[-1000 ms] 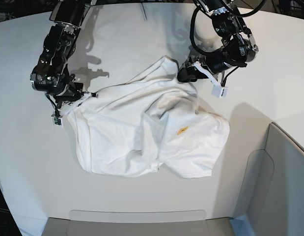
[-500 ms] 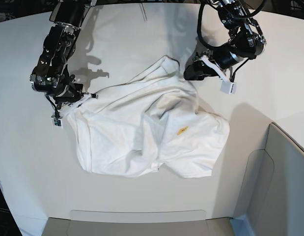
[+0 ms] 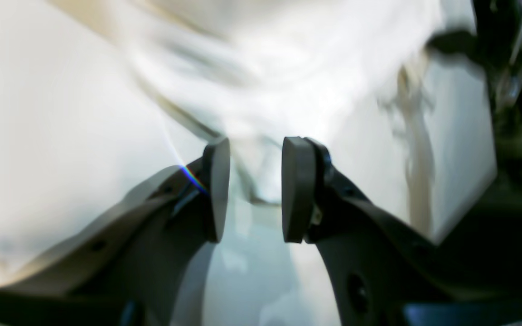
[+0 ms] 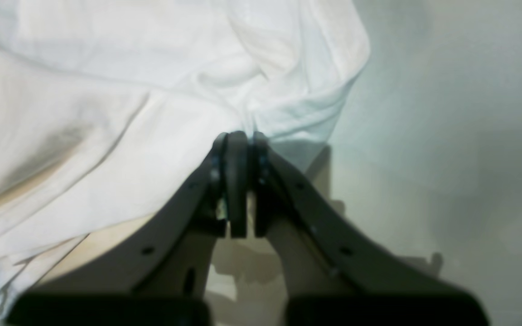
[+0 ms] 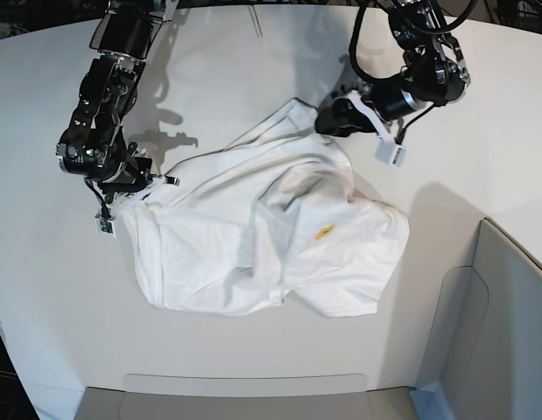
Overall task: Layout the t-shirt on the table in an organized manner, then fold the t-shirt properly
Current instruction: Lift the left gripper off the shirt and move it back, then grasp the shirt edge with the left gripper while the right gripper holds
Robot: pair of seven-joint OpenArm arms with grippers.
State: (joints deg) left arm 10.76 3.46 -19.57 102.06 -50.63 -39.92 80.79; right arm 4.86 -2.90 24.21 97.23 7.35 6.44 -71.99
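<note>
The t-shirt [image 5: 266,232] lies crumpled in the middle of the desk [image 5: 253,70]. The right claw [image 4: 238,181] is clenched on its edge. The left claw [image 3: 254,190] is released near the far corner; the blur hides if it touches. It should pinch one layer only, then both pull apart evenly.

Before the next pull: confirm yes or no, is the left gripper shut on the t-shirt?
No. In the left wrist view the left gripper stands open, a clear gap between its pads, with the blurred t-shirt beyond them.
</note>
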